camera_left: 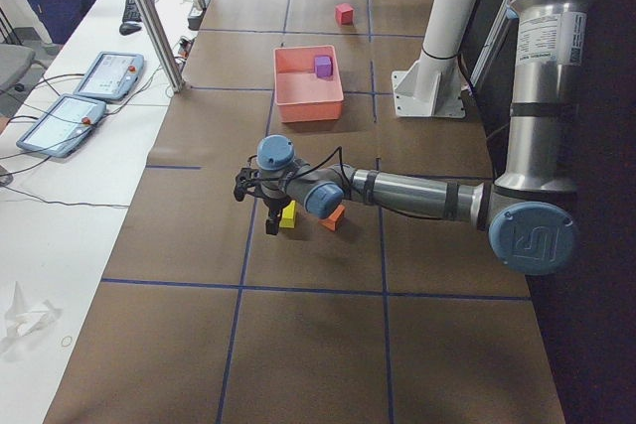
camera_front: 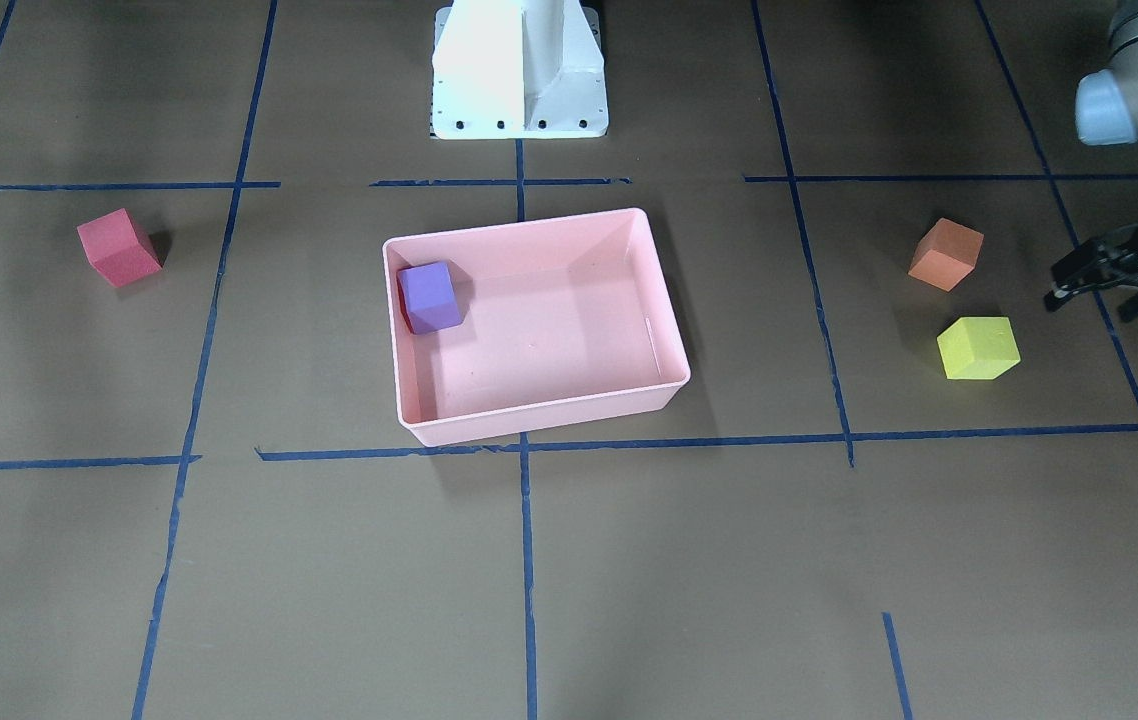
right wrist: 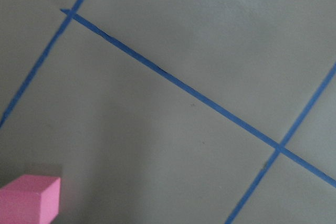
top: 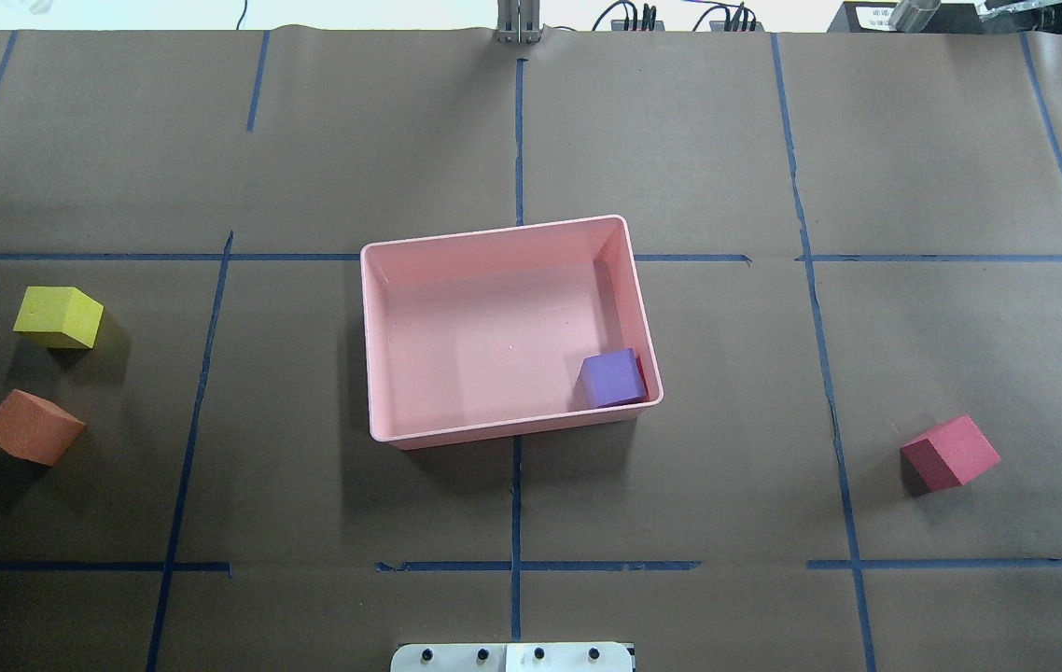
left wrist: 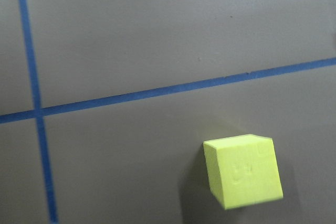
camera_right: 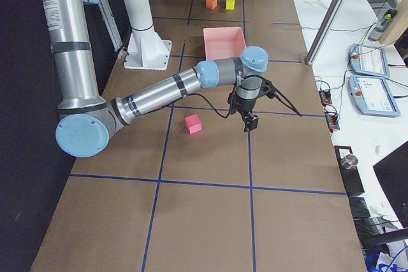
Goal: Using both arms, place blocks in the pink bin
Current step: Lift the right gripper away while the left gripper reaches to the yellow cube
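Observation:
The pink bin [camera_front: 541,414] sits mid-table and holds the purple block [camera_front: 428,296] in one corner. The red block [camera_front: 119,247] lies on the table on my right side. It also shows at the lower left of the right wrist view [right wrist: 29,200]. The orange block [camera_front: 945,254] and the yellow-green block [camera_front: 977,348] lie on my left side. My left gripper [camera_front: 1089,295] hovers open and empty just beyond the yellow-green block [left wrist: 242,170]. My right gripper [camera_right: 248,122] hangs past the red block [camera_right: 193,123]; it is open.
The white pedestal base [camera_front: 519,70] stands behind the bin. Blue tape lines [camera_front: 524,560] grid the brown paper table. Tablets [camera_left: 94,91] and cables lie on the white bench beyond the far edge.

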You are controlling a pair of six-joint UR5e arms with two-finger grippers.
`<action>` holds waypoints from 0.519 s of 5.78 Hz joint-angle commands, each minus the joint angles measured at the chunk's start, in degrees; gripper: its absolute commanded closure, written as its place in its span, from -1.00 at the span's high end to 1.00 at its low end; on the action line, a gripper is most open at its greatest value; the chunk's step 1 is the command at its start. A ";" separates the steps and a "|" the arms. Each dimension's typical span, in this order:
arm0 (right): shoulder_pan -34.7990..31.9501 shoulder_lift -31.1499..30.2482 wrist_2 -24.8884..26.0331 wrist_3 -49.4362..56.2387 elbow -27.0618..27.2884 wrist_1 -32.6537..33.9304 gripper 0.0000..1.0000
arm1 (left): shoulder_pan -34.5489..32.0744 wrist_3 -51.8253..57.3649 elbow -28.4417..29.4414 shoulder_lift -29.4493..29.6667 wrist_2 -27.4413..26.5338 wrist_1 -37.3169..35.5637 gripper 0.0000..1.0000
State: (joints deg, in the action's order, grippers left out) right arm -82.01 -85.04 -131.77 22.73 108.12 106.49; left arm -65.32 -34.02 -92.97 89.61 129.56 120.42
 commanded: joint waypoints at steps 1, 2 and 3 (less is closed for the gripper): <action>-4.65 -4.59 -0.95 6.97 -0.28 -0.14 1.00 | 5.89 -11.47 2.79 1.87 -3.44 5.08 1.00; -4.57 -4.86 -0.95 7.07 -0.28 -0.23 1.00 | 7.82 -12.82 3.23 2.41 -3.61 5.08 1.00; -4.56 -5.22 -0.95 7.07 -0.28 -0.41 1.00 | 8.62 -12.83 4.28 2.67 -4.31 5.08 1.00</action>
State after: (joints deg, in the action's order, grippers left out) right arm -86.49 -89.84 -132.69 29.62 107.85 106.23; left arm -57.81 -46.18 -89.54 91.92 125.82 125.41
